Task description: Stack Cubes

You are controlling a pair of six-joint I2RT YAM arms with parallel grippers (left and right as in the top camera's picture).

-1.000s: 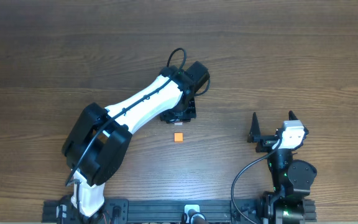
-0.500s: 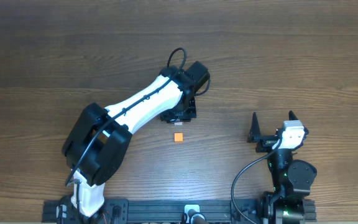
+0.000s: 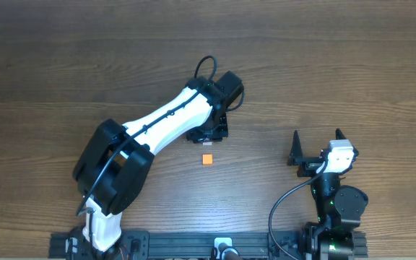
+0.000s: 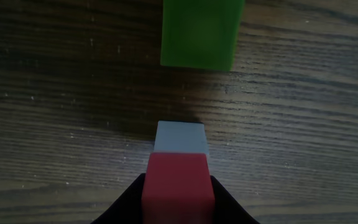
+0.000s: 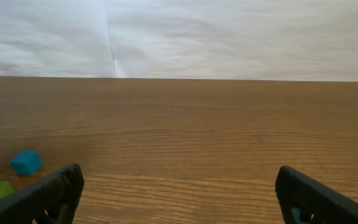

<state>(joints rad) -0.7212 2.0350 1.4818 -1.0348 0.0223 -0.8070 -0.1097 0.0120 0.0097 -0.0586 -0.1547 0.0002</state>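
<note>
Nothing's budged over the last second and both arms are parked, so the stack isn't any further along. The left gripper [image 3: 208, 134] has its fingers [image 4: 131, 202] pinching the red cube [image 4: 178, 185]. The grey cube [image 4: 180, 137] pokes out just past it, seemingly underneath, though I can't tell if they touch. The orange cube [image 3: 207, 159] sits at 6 o'clock from that gripper. The right gripper [image 3: 316, 148], off at 3 o'clock, is spread wide with nothing in it.

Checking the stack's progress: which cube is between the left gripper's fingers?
The red cube; the grey cube and green cube sit beyond it, ungripped.
</note>
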